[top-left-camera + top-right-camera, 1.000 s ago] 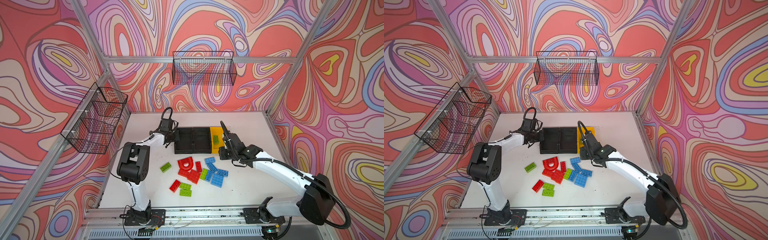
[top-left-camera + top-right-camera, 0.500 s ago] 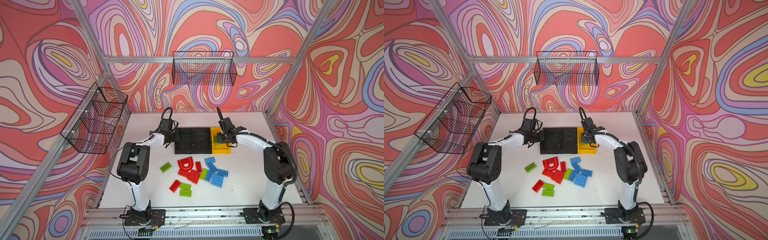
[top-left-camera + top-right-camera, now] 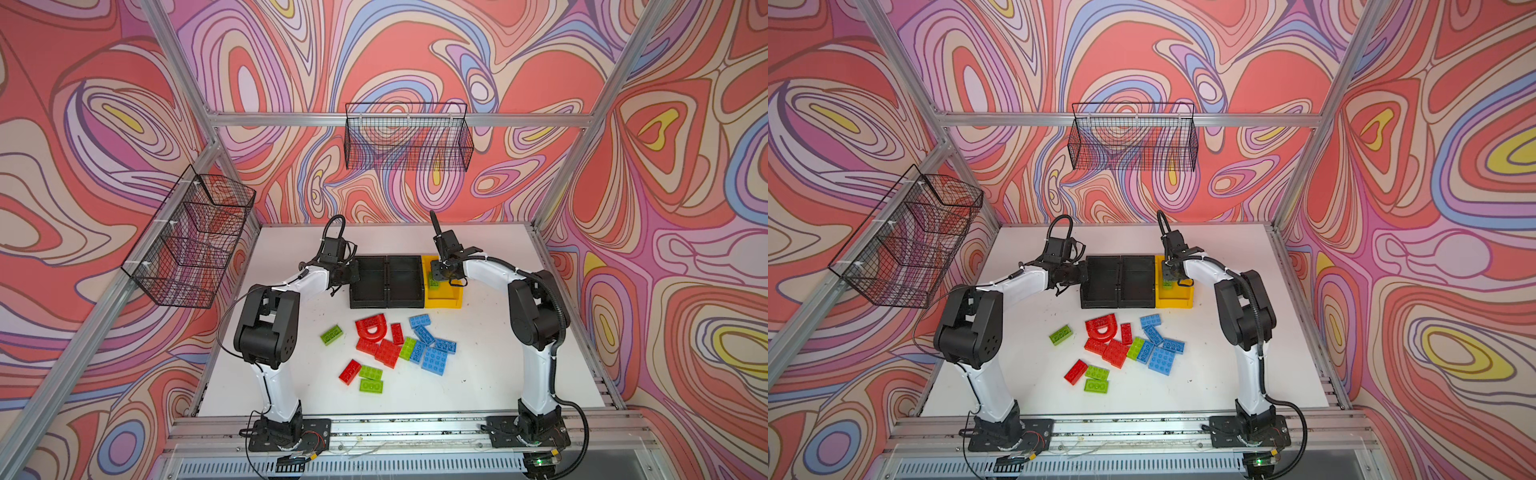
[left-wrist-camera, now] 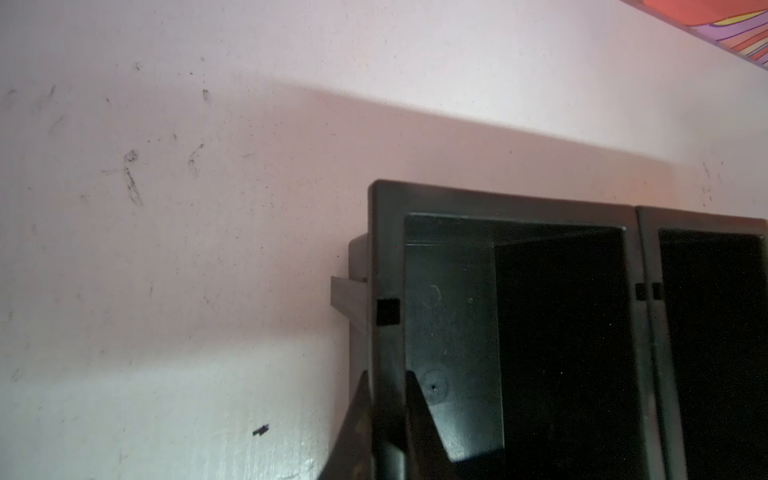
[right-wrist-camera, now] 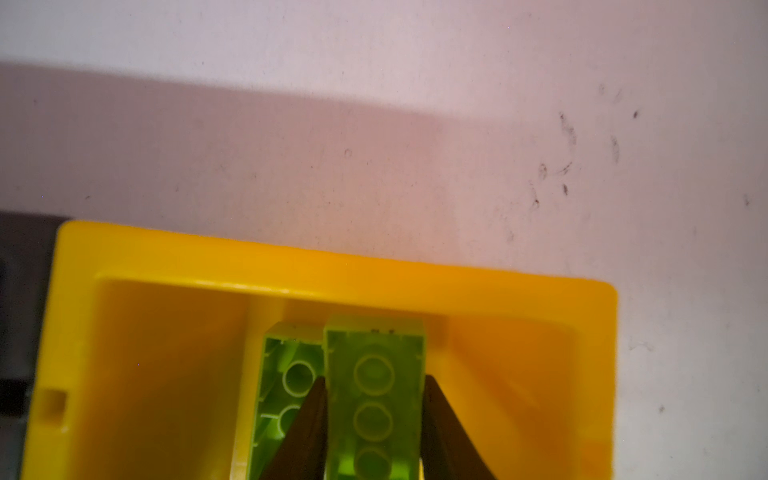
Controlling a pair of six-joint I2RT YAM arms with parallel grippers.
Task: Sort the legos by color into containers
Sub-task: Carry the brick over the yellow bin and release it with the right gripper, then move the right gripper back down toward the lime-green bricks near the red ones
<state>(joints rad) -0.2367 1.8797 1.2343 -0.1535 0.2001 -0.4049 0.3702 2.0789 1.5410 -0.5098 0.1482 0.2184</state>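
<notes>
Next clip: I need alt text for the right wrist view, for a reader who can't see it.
The right tool grips a lime green brick, hollow underside facing the camera, inside the yellow bin. A second green brick lies beside it, hollow underside showing. Scuffed white table lies beyond the bin.

White-shelled left arm (image 3: pixel 277 390) and right arm (image 3: pixel 537 374), bulky black joint housings (image 3: pixel 268 328). Ribbed black cable conduit (image 3: pixel 561 318) along right; thin black cable (image 3: pixel 218 328) looped off left. Black base plates (image 3: pixel 286 432), red wiring at left one. Dark tapered gripper fingers (image 4: pixel 357 432).
</notes>
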